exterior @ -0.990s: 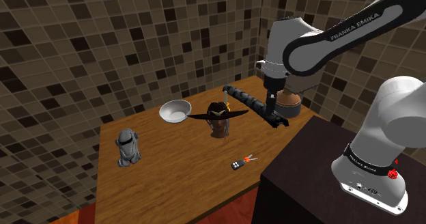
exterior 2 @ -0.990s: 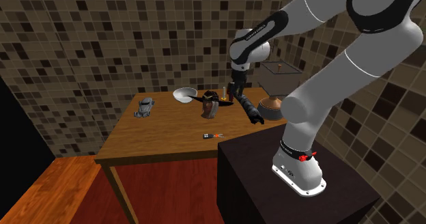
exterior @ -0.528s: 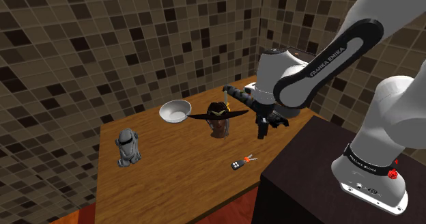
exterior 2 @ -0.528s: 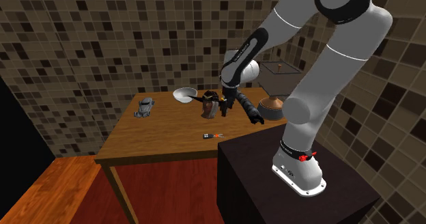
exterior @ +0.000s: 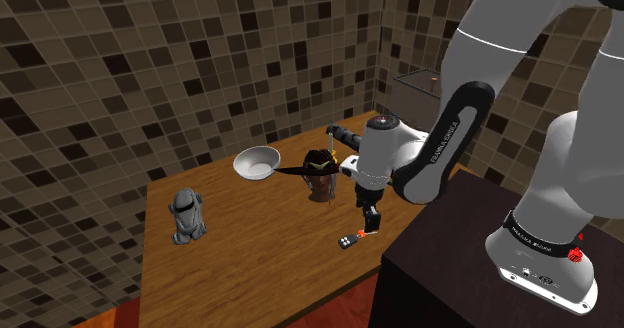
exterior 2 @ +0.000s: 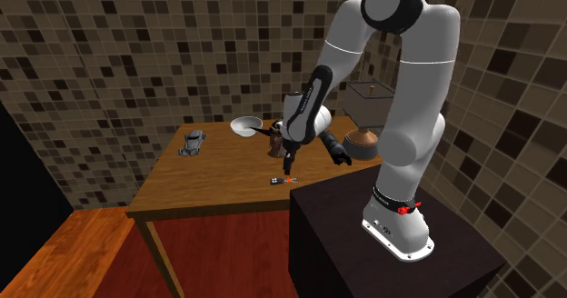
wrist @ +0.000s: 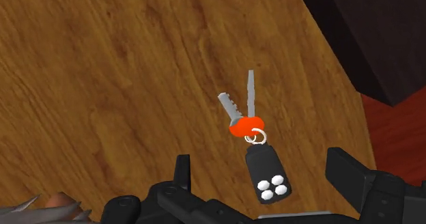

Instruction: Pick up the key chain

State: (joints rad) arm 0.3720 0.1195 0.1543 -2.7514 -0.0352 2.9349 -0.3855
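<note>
Approach apparently finished, grasp not begun. Hovers with the all-black two-finger gripper (wrist: 261,164) low over the key chain (wrist: 259,158), a black fob with white buttons, a red tag and two silver keys, lying flat on the brown wooden table (wrist: 102,86). Straddles the fob with fingers (wrist: 181,169) spread wide, touching none of it. Nothing lifted, nothing clasped. Left to do, by this reading: sink the last bit, close on the fob, raise it clear of the wood.

From the shoulder view, seems to sit almost on the key chain (exterior: 351,239), though hard to judge there how much gap is left under the gripper (exterior: 371,222).

Little room on the near side. Lies close to the table edge facing the black box stand (exterior: 440,266), with the stand's dark corner (wrist: 362,31) and the red-brown floor (wrist: 399,120) just past the keys. Worth guarding against nudging the fob toward that edge while closing. Bare wood on the other sides, and open air above for a straight lift.

Farther back, well apart from the key chain: a dark brown figure under a wide black hat (exterior: 320,172), a white bowl (exterior: 257,162), a grey figurine (exterior: 186,216), and a long black segmented piece (exterior: 343,134) behind the arm. Beyond them, a brown mosaic-tiled wall (exterior: 150,56).
</note>
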